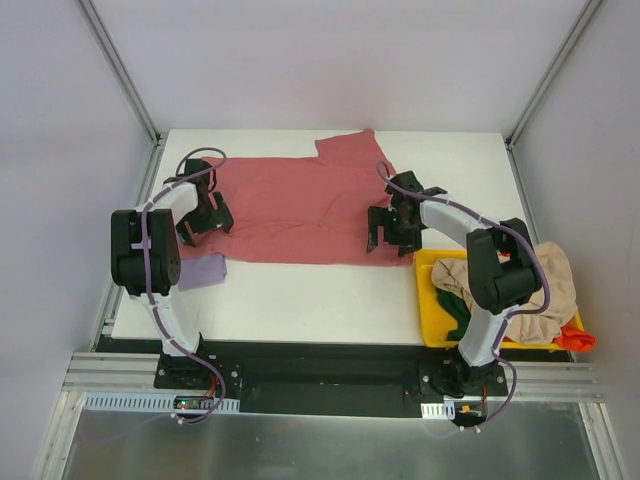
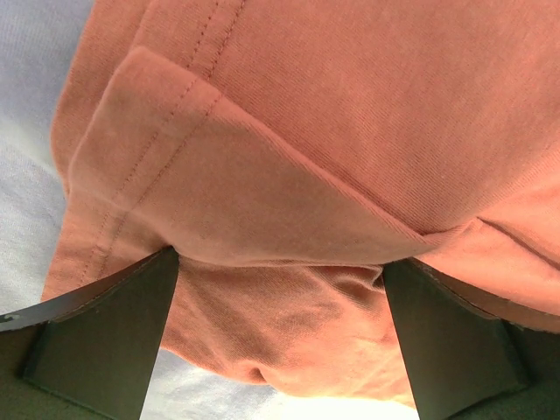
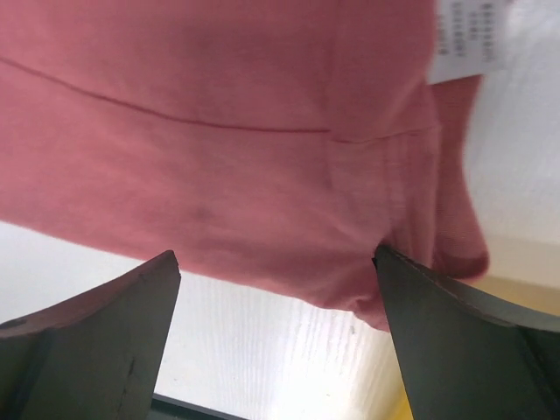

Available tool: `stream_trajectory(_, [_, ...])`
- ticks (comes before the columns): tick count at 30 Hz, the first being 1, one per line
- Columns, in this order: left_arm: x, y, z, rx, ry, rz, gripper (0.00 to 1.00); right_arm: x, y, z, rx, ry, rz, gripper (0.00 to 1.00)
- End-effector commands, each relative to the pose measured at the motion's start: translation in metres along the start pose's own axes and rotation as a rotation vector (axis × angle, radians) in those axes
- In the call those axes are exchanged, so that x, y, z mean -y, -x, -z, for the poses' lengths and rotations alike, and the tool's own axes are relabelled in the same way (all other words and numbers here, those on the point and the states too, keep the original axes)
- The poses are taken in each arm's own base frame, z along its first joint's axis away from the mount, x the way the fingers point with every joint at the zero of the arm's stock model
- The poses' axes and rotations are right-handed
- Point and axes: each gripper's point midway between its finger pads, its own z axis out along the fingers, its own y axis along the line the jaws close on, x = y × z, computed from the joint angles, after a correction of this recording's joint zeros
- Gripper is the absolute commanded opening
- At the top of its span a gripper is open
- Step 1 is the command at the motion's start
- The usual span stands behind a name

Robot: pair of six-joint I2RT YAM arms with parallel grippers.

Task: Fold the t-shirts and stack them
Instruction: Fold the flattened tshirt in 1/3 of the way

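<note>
Lying flat across the far half of the table (image 1: pixel 300 300) in the top view, the pink tee (image 1: pixel 300 205) has the left gripper (image 1: pixel 205 215) at its left edge and the right gripper (image 1: pixel 390 232) at its near right corner; a lavender tee (image 1: pixel 203 270) lies just off its near left corner. Left wrist: jaws apart over a folded hem. Right wrist: jaws apart over the tee's edge, white tag (image 3: pixel 472 39) beyond.
</note>
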Motion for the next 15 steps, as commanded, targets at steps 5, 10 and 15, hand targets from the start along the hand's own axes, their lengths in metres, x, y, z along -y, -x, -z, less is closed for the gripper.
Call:
stream_trajectory(5, [-0.024, -0.001, 0.008, 0.026, 0.061, -0.012, 0.99, 0.038, -0.006, -0.001, 0.0, -0.08, -0.094, 0.96])
stream_trajectory(10, [-0.008, 0.012, 0.026, 0.071, -0.035, -0.022, 0.99, 0.026, 0.018, 0.014, 0.077, -0.031, -0.04, 0.96])
stream_trajectory(15, [0.003, 0.035, 0.059, 0.16, -0.109, -0.012, 0.99, 0.009, 0.048, 0.047, 0.197, 0.011, 0.016, 0.96])
